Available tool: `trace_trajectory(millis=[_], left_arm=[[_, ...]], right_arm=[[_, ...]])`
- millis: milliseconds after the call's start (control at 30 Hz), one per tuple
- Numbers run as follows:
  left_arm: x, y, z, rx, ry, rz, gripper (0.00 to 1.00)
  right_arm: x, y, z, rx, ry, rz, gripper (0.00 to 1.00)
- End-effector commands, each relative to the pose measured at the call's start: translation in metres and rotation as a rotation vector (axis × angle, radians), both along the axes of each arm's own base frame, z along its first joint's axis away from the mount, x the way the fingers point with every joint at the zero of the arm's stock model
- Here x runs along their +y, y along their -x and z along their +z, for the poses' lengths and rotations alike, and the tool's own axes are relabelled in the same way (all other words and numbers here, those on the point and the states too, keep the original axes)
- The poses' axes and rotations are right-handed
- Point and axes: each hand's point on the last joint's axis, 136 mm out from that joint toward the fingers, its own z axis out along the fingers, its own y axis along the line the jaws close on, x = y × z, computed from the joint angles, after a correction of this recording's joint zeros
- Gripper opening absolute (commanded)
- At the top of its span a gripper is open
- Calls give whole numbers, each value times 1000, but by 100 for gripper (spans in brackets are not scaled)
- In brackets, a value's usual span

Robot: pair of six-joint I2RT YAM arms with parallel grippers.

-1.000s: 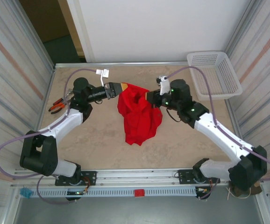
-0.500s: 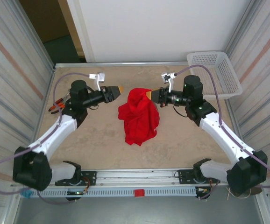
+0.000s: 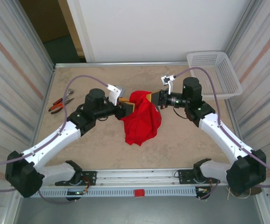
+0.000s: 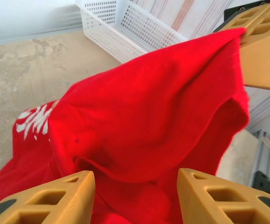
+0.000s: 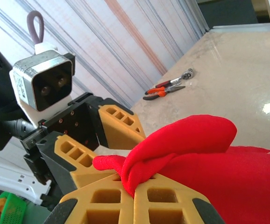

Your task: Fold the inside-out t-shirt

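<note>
Currently my right gripper (image 3: 150,97) is pressed together on a bunched fold of the inside-out t-shirt (image 3: 142,119), holding that top edge up, left of the white mesh basket (image 3: 219,77). Rest of the red cloth hangs in a crumpled heap onto the marble-pattern table (image 3: 93,140), further left of the basket and nearer my bases. My left gripper (image 3: 127,107) sits just beside the shirt on the side away from the basket, fingers (image 4: 46,196) spread, cloth lying across the gap between them, not pinched. It faces my right gripper, close, shirt between the two. Whitish printed graphic (image 4: 33,120) shows on a lower fold in the left wrist view. Orange-handled pliers (image 3: 59,103) lie on the table well apart from the shirt, on the side opposite the basket.
</note>
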Motion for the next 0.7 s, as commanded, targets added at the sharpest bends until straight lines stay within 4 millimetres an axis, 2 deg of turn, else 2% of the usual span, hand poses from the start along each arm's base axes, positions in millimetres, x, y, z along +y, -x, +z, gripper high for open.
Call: trace_trajectory(millis=[0,167,367,667], left_arm=[[-4,-4,13,-95,-50,-16,49],[-10,-6,10,-108,-81,-25,48],[-19,-10,10,-119,-97,-47,43],[-10,-1,6,-137,-105,-35,51]], right_arm=[[-2,-4,7,-9,-22,-19,0],[-2,-3,8,-11,-27,-20,0],[-2,-3,8,-10,-29,-22,0],[-7,-8,6,-11,-24,-49,0]])
